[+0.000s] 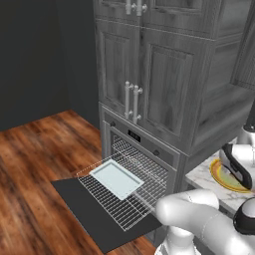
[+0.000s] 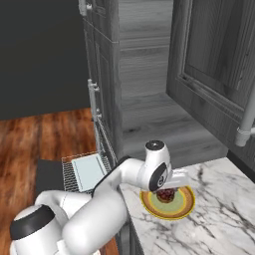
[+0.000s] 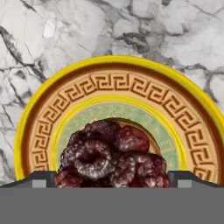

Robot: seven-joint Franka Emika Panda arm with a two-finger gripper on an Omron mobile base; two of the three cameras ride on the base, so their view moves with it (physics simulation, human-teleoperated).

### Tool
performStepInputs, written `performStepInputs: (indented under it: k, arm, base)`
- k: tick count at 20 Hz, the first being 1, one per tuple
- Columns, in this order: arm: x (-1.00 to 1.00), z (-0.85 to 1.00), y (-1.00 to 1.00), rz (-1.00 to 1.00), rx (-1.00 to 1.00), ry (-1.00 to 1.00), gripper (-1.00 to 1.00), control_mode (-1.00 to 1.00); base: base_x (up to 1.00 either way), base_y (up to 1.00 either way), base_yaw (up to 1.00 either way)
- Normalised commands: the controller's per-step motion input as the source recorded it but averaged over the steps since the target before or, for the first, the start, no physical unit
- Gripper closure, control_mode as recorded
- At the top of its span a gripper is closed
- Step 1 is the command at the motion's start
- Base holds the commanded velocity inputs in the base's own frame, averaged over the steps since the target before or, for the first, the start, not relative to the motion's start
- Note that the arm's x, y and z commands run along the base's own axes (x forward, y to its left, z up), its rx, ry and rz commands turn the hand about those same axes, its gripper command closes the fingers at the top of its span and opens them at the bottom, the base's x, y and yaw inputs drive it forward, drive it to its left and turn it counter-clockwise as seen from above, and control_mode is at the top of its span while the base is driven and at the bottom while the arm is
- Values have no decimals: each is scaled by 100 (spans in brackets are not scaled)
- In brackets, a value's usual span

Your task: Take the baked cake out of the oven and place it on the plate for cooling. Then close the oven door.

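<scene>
The oven (image 1: 142, 164) stands wide open, its oven door (image 1: 94, 214) lying flat and dark over the wood floor (image 1: 35, 164), a wire rack (image 1: 124, 191) pulled out above it with a pale blue tray (image 1: 116, 178) on top. Over on the marble counter (image 2: 219, 209), the plate (image 3: 39, 127) with its yellow rim carries the baked cake (image 3: 111, 153) at its green centre. The gripper (image 3: 111, 178) hovers right over the cake, jaws spread wide on either side of it, gripping nothing.
</scene>
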Motion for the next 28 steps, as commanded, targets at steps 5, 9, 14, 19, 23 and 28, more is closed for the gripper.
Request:
performStepInputs:
  k: [5, 9, 14, 19, 23, 28]
  arm:
    - [0, 0, 13, 4, -14, 0, -100, -100]
    - [0, 0, 1, 6, -7, 0, -100, -100]
    - [0, 2, -2, 8, -2, 2, -100, -100]
    - [2, -5, -3, 9, 0, 0, -100, -100]
    - [8, -28, 0, 9, 0, 1, -100, -100]
    - [2, -9, 0, 9, 0, 3, -100, -100]
  base:
    - [0, 0, 0]
    - [0, 0, 0]
    - [0, 0, 0]
    - [0, 0, 0]
    - [0, 0, 0]
    - [0, 0, 0]
